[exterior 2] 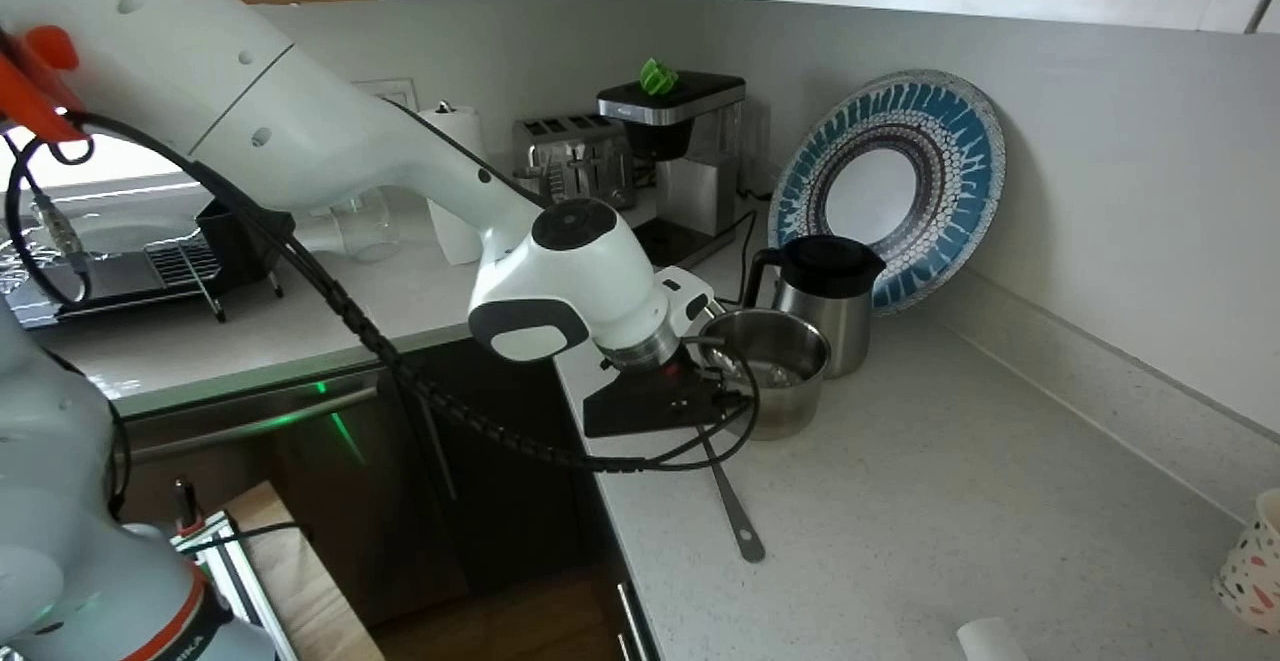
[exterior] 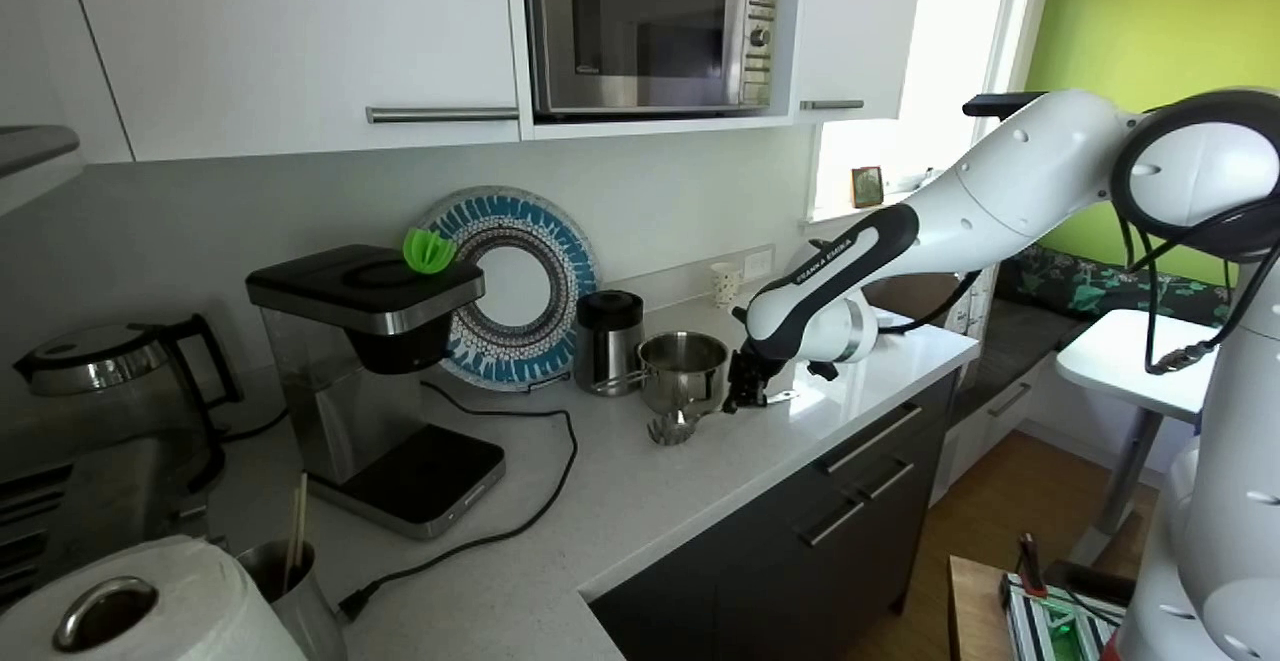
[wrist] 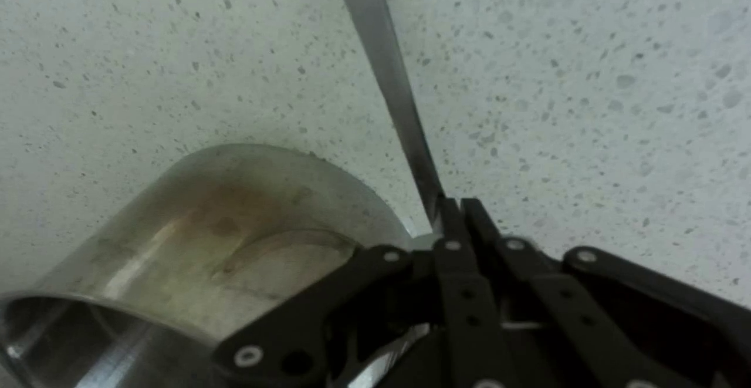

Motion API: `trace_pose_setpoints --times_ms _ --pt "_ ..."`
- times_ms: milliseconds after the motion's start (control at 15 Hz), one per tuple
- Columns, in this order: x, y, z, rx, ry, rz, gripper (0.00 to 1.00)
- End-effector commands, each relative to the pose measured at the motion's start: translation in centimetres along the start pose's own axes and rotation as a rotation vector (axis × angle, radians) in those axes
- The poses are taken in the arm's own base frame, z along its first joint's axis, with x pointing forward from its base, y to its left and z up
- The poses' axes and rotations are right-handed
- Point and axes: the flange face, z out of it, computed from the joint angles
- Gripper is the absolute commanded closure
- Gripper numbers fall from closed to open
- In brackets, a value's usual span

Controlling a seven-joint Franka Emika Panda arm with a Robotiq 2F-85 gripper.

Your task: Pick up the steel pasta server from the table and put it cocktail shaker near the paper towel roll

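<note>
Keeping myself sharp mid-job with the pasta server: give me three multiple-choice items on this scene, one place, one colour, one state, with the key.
1. The paper towel roll is
A on the windowsill
B beside the metal cup
C on the microwave

2. The round plate is patterned with
A red
B yellow
C blue

3. The steel pot is
A upright, no lid on
B upright, lidded
C tipped on its side

1 B: the two show side by side in an exterior view.
2 C: blue rings it near the rim in both exterior views.
3 A: its open top faces up in both exterior views.
</note>
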Motion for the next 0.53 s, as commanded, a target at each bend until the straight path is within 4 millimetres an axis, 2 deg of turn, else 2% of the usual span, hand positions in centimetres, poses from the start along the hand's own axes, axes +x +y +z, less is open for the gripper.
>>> trace_pose_setpoints --times_ms 0,133,467 --pt "-0.3 -2.0 0.2 0.022 -0.028 -0.019 0.60" --pt "-0.4 -3.1 -0.2 0.020 -0.034 -0.039 0.46" --pt "-0.8 -3.8 -0.5 -0.052 -0.034 -0.044 0.07"
